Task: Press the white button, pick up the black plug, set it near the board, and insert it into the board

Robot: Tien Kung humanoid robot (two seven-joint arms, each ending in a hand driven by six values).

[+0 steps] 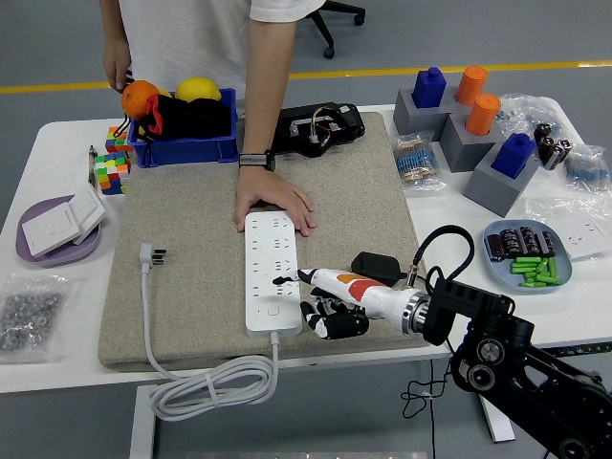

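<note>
1. I am seeing my right hand (330, 304) reaching in from the lower right, hovering at the right edge of the white power strip (271, 272) near its lower end.
2. Its index finger is pointing out toward the strip's sockets while the other fingers are curling under, gripping nothing.
3. The black plug (375, 267) is lying on the grey felt mat (191, 239), just behind my wrist and to the right of the strip.
4. The strip is lying lengthwise on the mat, with its white button (273, 310) near the end closest to me.
5. A person's hand (273, 203) is pressing down on the strip's far end.
6. The strip's own white plug (152, 254) is resting on the mat to the left, apart from the strip.
7. My left arm is not showing.
</note>
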